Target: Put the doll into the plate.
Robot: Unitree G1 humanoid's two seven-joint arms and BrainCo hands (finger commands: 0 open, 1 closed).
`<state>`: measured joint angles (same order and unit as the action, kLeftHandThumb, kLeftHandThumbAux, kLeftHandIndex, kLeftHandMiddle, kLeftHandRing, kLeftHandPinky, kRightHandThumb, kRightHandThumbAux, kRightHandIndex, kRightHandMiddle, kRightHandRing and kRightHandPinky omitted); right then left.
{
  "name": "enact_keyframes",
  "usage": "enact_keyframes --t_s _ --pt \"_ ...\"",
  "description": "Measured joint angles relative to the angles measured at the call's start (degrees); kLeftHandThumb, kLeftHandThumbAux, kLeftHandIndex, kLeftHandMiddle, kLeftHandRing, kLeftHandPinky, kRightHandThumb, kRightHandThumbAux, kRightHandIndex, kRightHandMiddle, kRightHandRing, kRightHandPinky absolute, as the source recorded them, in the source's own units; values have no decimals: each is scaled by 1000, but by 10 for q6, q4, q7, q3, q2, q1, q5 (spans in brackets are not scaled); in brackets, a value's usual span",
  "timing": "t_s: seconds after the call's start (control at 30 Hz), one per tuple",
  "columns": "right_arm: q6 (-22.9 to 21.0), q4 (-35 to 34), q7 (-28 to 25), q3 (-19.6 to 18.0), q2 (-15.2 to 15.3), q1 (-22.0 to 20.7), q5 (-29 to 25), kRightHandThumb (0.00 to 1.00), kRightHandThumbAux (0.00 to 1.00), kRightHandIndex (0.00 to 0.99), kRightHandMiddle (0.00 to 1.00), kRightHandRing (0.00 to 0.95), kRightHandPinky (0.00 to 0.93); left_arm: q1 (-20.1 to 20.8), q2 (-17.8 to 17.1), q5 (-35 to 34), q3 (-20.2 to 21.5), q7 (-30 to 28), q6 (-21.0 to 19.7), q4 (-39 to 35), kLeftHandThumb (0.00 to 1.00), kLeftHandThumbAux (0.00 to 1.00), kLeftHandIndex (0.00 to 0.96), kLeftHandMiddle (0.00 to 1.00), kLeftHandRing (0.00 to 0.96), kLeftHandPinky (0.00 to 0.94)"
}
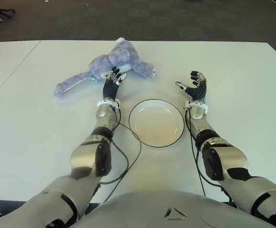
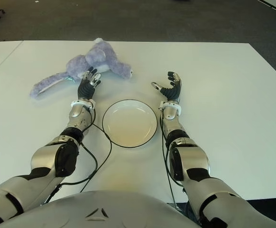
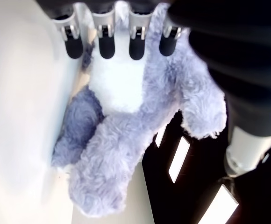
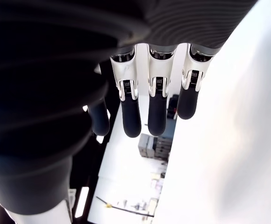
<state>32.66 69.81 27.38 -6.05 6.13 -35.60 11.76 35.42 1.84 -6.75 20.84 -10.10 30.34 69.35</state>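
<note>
A purple plush doll (image 1: 113, 62) lies on the white table (image 1: 233, 71), behind and to the left of a white plate with a dark rim (image 1: 156, 123). My left hand (image 1: 113, 80) reaches up to the doll's near side, fingers spread and holding nothing. In the left wrist view the doll (image 3: 126, 126) fills the space just past those fingertips (image 3: 106, 44). My right hand (image 1: 193, 85) is raised to the right of the plate, fingers extended (image 4: 156, 112), with nothing in it. The plate holds nothing.
The table's far edge (image 1: 152, 42) borders a dark carpet floor. A seam (image 1: 14, 71) runs along the table's left part. Black cables (image 1: 128, 156) trail from my left arm past the plate's near-left rim.
</note>
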Motion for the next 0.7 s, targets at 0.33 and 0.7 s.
enact_keyframes --t_s 0.33,0.7 --pt "1 0 -3 0 0 0 0 0 853 229 239 211 189 -17 1 0 -4 0 39 -19 47 702 0 52 50 70" --pt "1 -1 -2 1 -1 0 0 0 866 250 250 238 207 -28 2 -5 10 22 80 -43 96 621 0 41 51 83"
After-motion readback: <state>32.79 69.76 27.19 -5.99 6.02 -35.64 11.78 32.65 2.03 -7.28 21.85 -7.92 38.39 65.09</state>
